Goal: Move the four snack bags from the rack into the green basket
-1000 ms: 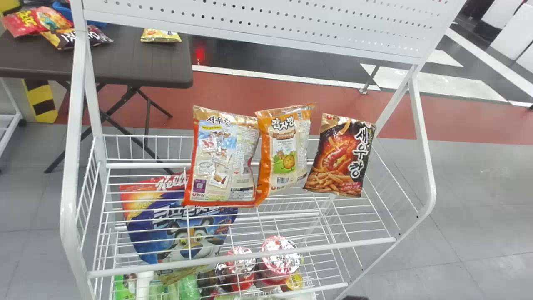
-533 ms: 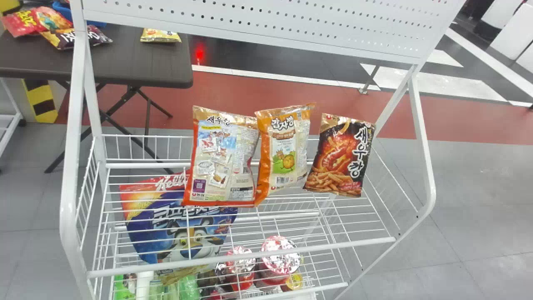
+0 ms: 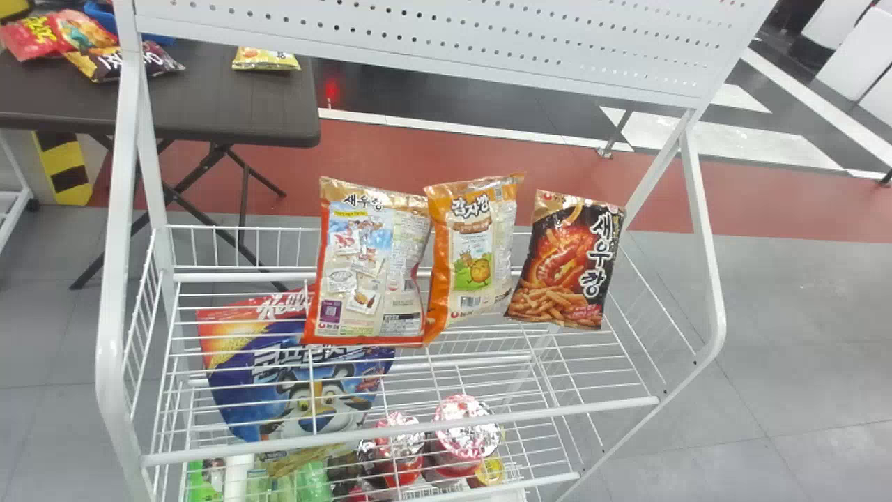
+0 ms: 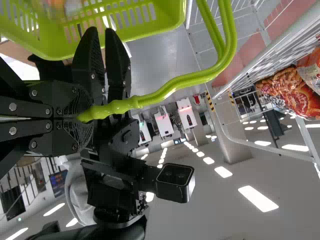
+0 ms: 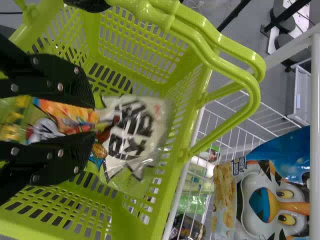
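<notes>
While the left gripper (image 4: 82, 117) stays shut around the green handle (image 4: 200, 76) of the basket (image 4: 170, 17), the right gripper (image 5: 95, 119) hangs over the open top, its two flat fingers parted and reaching in past the rim. Just below them there's a white-and-orange snack bag (image 5: 132, 135), blurred, inside the basket walls; whether it's down on the bottom or still brushes the fingers, I can't tell. Over on the rack (image 3: 401, 434), three more bags stand upright in a row at the back: a red-edged bag (image 3: 369, 272) with its back showing, an orange-edged bag (image 3: 474, 258) right up against it, and a black-and-red bag (image 3: 564, 261) a little apart on the robot's right, leaning slightly. And what's different from half a second ago? In the head view, everything slides a touch toward the robot's left, rack, bags and dark table (image 3: 230, 111) all together, so that looks like the view itself shifting. Against one another, the three rack bags hold their places, same order, same lean, with the big blue cereal bag (image 3: 293, 390) still under the wires beside the cup lids (image 3: 467, 425).
</notes>
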Motion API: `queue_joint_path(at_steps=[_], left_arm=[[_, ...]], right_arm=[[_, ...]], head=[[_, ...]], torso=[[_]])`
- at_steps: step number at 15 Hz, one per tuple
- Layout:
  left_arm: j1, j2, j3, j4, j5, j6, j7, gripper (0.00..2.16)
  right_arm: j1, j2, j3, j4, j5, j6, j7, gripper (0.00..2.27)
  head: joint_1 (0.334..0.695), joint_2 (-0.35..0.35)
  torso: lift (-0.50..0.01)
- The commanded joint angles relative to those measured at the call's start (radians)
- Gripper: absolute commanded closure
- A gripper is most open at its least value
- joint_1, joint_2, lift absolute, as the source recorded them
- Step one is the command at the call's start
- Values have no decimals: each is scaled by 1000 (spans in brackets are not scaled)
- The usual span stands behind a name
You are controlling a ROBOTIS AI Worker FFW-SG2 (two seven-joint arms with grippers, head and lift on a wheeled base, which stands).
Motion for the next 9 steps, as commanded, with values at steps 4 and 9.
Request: queue_joint_path(at_steps=[4,9], left_arm=[[2,0,-2,-5,-2,0,-1,1875],[8,0,-16,-12,-10,0,1,1875]], right_arm=[[-5,26,-86,-29,-17,-292,-82,56],[-246,89,-93,104,-28,-629,-222,60]], head=[[695,-350],[695,-342]], torso=[[0],[0]])
